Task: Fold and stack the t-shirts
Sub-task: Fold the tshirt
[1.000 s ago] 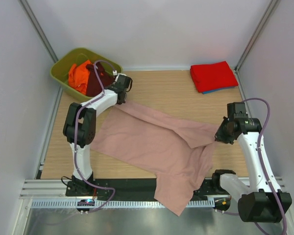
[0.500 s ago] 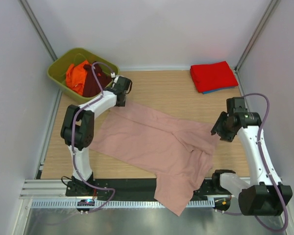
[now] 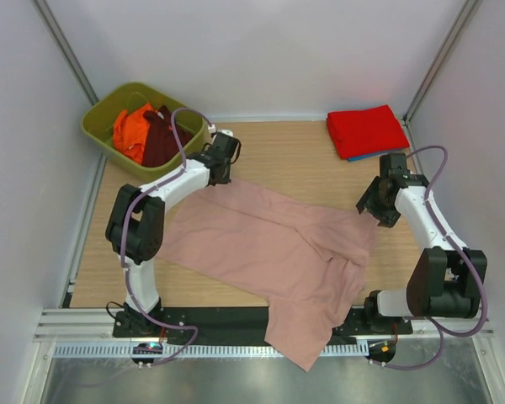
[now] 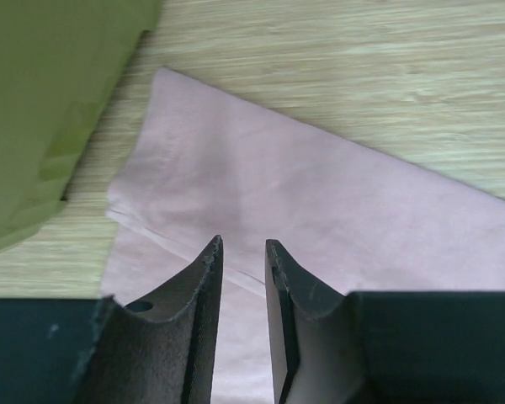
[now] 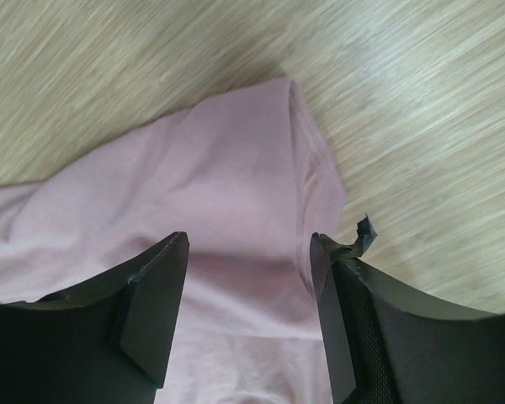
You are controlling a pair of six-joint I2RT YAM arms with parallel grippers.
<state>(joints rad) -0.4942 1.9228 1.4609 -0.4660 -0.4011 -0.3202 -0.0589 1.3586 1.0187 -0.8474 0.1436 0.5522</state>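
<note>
A dusty-pink t-shirt [image 3: 269, 244] lies spread across the wooden table, its lower part hanging over the near edge. My left gripper [image 3: 223, 164] hovers over the shirt's far left corner [image 4: 278, 177]; its jaws [image 4: 242, 244] stand a narrow gap apart with nothing between them. My right gripper [image 3: 374, 206] is over the shirt's right corner [image 5: 219, 177], wide open [image 5: 248, 240] and empty. A folded red t-shirt [image 3: 366, 128] rests on a blue one [image 3: 364, 156] at the far right. Orange [image 3: 133, 130] and maroon [image 3: 160, 143] t-shirts sit crumpled in the bin.
An olive-green bin [image 3: 101, 135] stands at the far left corner, close beside my left gripper, and its wall [image 4: 50, 101] fills the left of the left wrist view. White walls enclose the table on three sides. A metal rail [image 3: 236, 349] runs along the near edge.
Both grippers have opened and let go of the pink shirt's corners. The raised fold on the right has dropped. The right arm has swung toward the far side; the left gripper has shifted right.
</note>
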